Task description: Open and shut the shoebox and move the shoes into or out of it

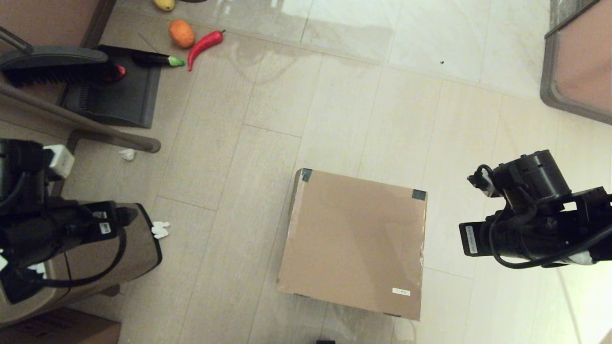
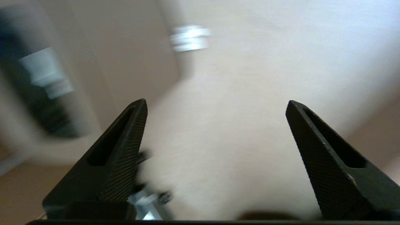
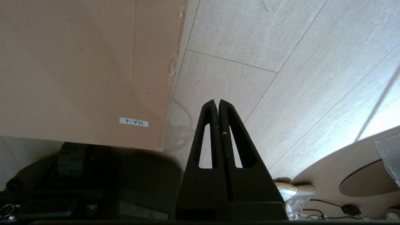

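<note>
The shoebox [image 1: 354, 241] is a plain brown cardboard box standing on the tiled floor in the middle of the head view. Its lid lies flat and closed, with dark tape [image 1: 419, 194] on the two far corners and a small white sticker [image 1: 401, 292] near the front right corner. The shoes are out of view. My right arm [image 1: 530, 215] hangs to the right of the box. Its gripper [image 3: 217, 101] is shut on nothing, above bare floor just beside the shoebox [image 3: 81, 68]. My left arm [image 1: 48, 224] is far left, its gripper [image 2: 215, 103] open and empty over the floor.
A tan bin [image 1: 134, 239] stands under the left arm, with white paper scraps [image 1: 160, 229] beside it. A dustpan [image 1: 119, 86], a brush [image 1: 52, 64], an orange [image 1: 181, 33] and a red chili [image 1: 205, 43] lie at the back left. A piece of furniture [image 1: 578, 67] fills the back right corner.
</note>
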